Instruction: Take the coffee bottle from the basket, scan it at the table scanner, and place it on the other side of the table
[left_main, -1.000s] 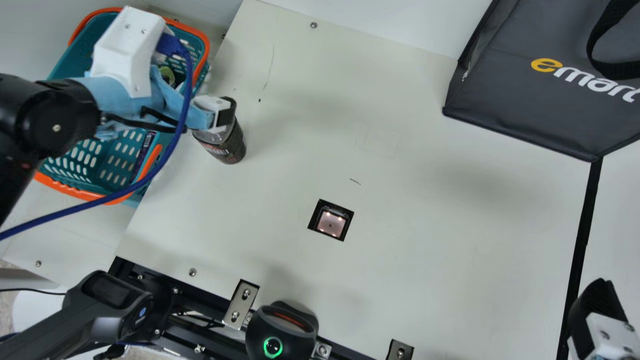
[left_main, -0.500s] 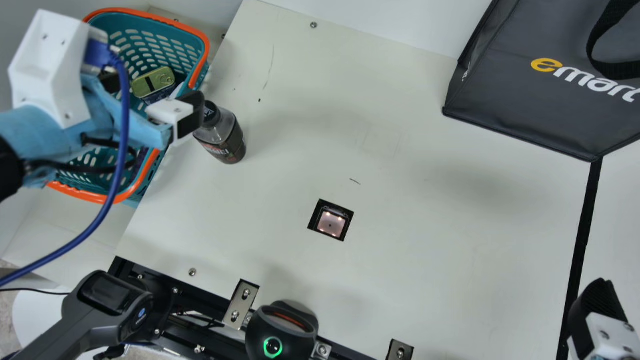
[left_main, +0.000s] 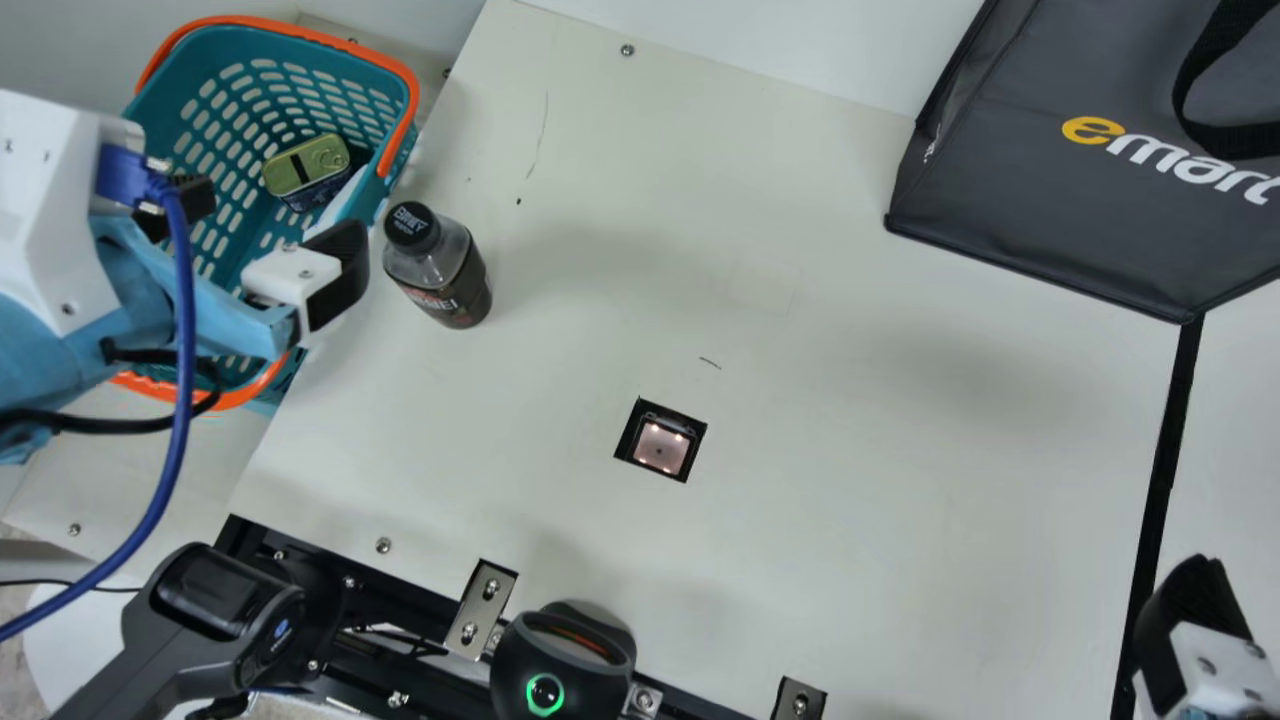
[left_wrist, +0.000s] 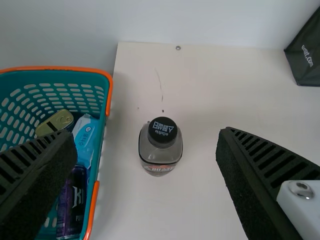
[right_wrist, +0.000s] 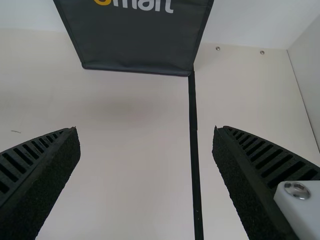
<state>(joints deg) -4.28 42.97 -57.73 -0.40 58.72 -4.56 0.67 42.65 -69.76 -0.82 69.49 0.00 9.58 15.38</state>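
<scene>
In the main view my left gripper (left_main: 272, 232) hangs over the basket (left_main: 215, 20) at the left, its fingers wide apart. The coffee bottle (left_main: 440, 270), dark with a black cap, stands upright on the table just right of that gripper, untouched. In the left wrist view the bottle (left_wrist: 160, 146) shows beyond the open left gripper (left_wrist: 145, 150). The table scanner (left_main: 661, 446) is a lit square window set in the tabletop. At the main view's lower right is my right gripper (left_main: 1190, 610); the right wrist view has the right gripper (right_wrist: 145, 145) open and holding nothing.
The basket holds a green-lidded can (left_main: 306, 168), a blue packet (left_wrist: 86, 137) and a purple can (left_wrist: 71, 202). A dark bag (left_main: 1060, 190) stands at the back right. A black handheld scanner (left_main: 215, 610) and a round device (left_main: 565, 655) sit along the front edge.
My left gripper has come away from the bottle, moving left and toward the front in the main view. The bottle stays standing where it was, and the right gripper has kept still.
</scene>
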